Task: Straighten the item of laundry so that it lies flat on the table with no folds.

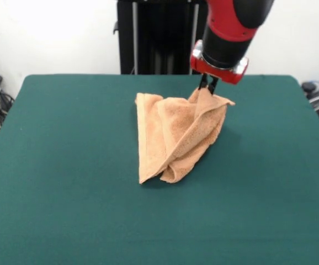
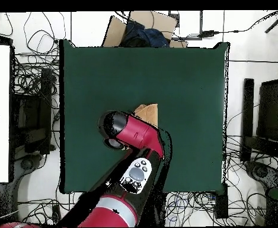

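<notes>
The near part of the dark green counter (image 1: 65, 221) is bare felt. Past it, around the middle of the counter and a little toward the far edge, sits the peach-orange terry towel (image 1: 173, 138), bunched and folded over itself. Its near end rests on the cloth in a sharp corner and a blunt, folded lobe beside it, and a flat folded panel runs along its left side in the front view. From there the fabric rises in a tent shape toward its far right corner, which is lifted off the counter. At that raised corner the hand (image 1: 208, 86) comes down from above, its dark fingers pinched together on the towel's edge. Above the fingers is the red mounting plate and the black-and-red wrist. From overhead, the arm covers most of the towel, leaving only a small peach patch showing (image 2: 147, 113).
</notes>
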You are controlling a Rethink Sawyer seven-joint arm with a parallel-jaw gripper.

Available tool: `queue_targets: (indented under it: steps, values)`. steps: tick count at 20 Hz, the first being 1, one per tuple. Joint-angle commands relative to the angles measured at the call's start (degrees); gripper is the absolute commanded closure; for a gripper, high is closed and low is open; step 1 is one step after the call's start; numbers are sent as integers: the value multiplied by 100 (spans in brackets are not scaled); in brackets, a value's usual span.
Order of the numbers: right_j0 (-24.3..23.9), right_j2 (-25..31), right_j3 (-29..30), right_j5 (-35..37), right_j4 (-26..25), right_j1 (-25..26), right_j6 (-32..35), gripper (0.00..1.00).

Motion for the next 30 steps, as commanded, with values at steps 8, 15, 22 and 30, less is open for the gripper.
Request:
queue_targets:
  steps: [8,15,22,30]
  values:
    - [132,465,43,441,108,-85,1606,100]
    - [111,353,-146,763,47,-111,1589,100]
    - [152,272,-425,1105,-8,-147,1593,100]
    - [29,508,-130,913,229,-365,1408,100]
